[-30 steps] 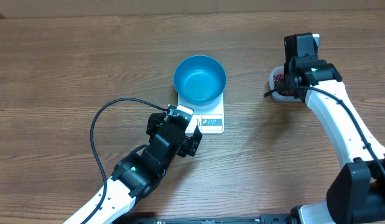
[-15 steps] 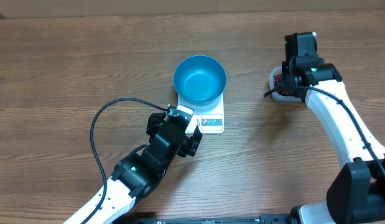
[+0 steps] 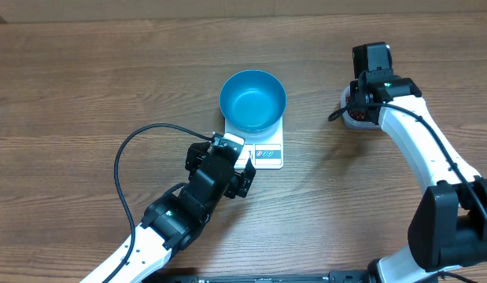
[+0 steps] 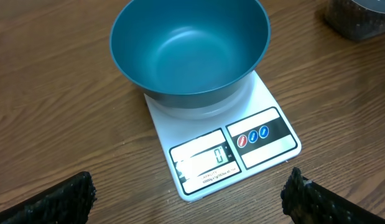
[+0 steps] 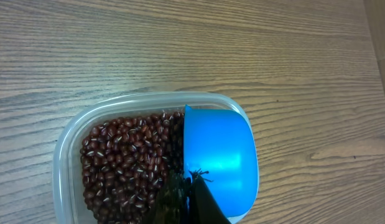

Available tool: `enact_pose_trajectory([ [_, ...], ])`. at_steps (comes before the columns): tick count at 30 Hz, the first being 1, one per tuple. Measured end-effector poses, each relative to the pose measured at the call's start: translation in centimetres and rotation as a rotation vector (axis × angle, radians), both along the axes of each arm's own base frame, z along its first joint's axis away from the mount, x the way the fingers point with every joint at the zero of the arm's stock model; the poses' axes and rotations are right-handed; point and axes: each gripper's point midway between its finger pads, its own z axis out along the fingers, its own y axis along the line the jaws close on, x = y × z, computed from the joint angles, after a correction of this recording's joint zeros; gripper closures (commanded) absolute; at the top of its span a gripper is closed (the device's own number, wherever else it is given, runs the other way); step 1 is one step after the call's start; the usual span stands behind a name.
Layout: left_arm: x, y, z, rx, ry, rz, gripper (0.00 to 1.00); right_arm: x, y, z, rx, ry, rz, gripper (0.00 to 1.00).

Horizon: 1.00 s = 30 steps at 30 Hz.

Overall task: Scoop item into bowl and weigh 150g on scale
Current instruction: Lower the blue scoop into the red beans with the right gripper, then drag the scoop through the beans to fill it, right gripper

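Our right claw is clamped tight on the blue scoop. The scoop sits empty at the 3 o'clock side of the clear tub, beside the beans heaped toward 9 o'clock. Our left claw hangs spread wide, holding nothing, at 7 o'clock of the scale. The bowl stands empty on the scale's 12 o'clock end, with the tub well off at its 3 o'clock. To load well, we judge we should tip the scoop's lip down, push toward 9 o'clock through the heap, level it before lifting, and take a modest load so nothing spills onto the bench.
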Motion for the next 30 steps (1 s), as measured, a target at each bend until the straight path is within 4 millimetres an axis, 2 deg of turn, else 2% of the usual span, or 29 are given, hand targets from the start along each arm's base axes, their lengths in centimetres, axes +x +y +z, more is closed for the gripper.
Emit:
enact_pose_trajectory([
  [12,0.0,0.0,0.0,0.000,0.000,0.000,0.00,0.1,1.6,-0.7,0.095,0.017,0.051,0.96],
  [30,0.0,0.0,0.0,0.000,0.000,0.000,0.00,-0.3,2.7,-1.4,0.165,0.042,0.078,0.96],
])
